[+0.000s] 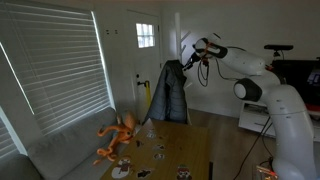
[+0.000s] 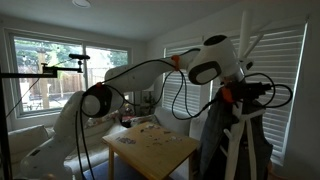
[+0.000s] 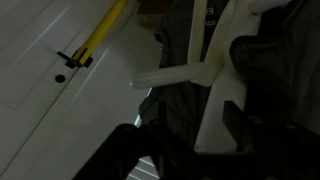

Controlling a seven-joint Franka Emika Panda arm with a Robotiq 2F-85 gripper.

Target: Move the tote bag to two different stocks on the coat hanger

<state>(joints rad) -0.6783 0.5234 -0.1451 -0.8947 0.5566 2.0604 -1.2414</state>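
- Sitting nearest in an exterior view, a wooden table [image 1: 190,150] carries small items. An orange octopus toy [image 1: 118,135] lies on the grey sofa [image 1: 70,150] to its left.
- Farther back, the arm reaches in from the right. The gripper [image 1: 190,55] is up near the top of the coat hanger [image 2: 233,150], just right of the dark jacket [image 1: 172,95] hanging from it.
- In the wrist view the gripper [image 3: 180,140] is spread wide. Its dark fingers [image 3: 122,155] stand well apart with the white pole rising in the gap, and nothing is clamped. One of the stocks [image 3: 170,75] juts left from the pole.
- The tote bag cannot be made out in any view.
- Farthest stands a white door [image 1: 140,65], with a yellow stick [image 3: 100,35] against it.
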